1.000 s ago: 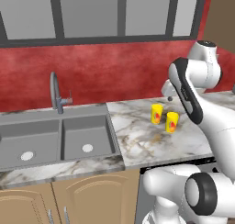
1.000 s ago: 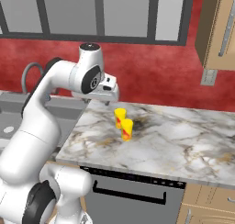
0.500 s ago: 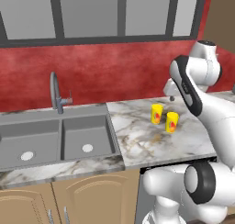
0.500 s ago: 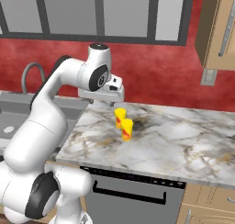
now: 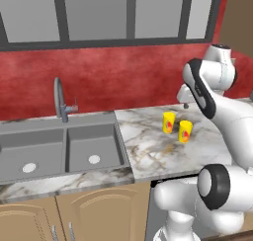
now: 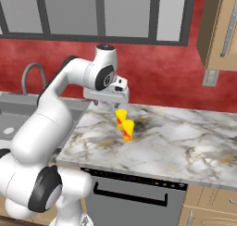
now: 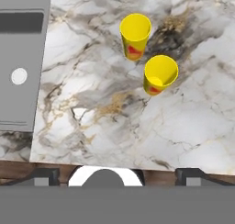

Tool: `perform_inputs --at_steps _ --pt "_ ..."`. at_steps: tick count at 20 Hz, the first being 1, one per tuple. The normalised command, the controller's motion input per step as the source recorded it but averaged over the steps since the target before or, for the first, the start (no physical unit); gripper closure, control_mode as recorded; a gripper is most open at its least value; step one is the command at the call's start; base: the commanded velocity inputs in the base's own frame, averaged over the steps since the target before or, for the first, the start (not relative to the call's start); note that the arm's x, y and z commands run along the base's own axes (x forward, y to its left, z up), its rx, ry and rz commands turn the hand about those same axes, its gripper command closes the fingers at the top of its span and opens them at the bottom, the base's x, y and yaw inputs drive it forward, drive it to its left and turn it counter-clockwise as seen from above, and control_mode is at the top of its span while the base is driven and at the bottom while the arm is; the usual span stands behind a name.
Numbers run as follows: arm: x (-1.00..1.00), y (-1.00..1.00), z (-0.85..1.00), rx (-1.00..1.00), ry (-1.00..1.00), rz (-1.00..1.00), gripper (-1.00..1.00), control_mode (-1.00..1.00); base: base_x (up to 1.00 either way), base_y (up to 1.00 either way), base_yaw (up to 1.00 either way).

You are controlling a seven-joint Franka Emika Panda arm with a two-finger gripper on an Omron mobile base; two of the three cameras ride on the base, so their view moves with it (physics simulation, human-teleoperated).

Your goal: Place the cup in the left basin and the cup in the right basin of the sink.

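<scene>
Two yellow cups with red marks stand upright and close together on the marble counter, right of the sink: the rear cup [image 5: 169, 122] [image 6: 121, 118] [image 7: 135, 35] and the front cup [image 5: 185, 131] [image 6: 128, 130] [image 7: 160, 74]. My gripper [image 5: 186, 105] [image 6: 116, 103] [image 7: 118, 177] hangs open and empty above the counter, in front of the cups and touching neither. The grey sink has a left basin [image 5: 29, 153] and a right basin [image 5: 91, 146] [image 7: 20, 58], each with a pale drain and nothing in it.
A tall curved tap [image 5: 62, 99] rises behind the sink divider. The red backsplash [image 5: 123, 82] runs along the back of the counter. A wooden wall cabinet [image 6: 222, 30] hangs at the right. Bare marble counter [image 6: 185, 141] stretches right of the cups.
The arm has swung the hand to the right and slightly down, closer to the cups. The jaws stayed open. Both cups stand where they were.
</scene>
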Motion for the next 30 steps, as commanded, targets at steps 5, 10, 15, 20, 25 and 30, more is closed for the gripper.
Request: perform_inputs --at_steps 5,10,15,20,25,30 --pt "0.10 -0.01 -0.18 -0.01 0.08 0.00 -1.00 -1.00 0.00 0.00 0.00" --pt "0.11 -0.01 -0.21 -0.03 0.06 0.00 -1.00 -1.00 0.00 0.00 0.00" --pt "0.17 -0.01 -0.32 -0.05 0.19 0.00 -1.00 -1.00 0.00 0.00 0.00" --pt "0.17 -0.02 -0.32 0.00 0.20 0.00 -1.00 -1.00 0.00 0.00 0.00" --pt "0.19 -0.03 -0.29 0.00 0.11 0.07 -1.00 -1.00 0.00 0.00 0.00" --pt "0.16 -0.07 -0.25 0.02 0.03 0.09 -1.00 -1.00 0.00 0.00 0.00"
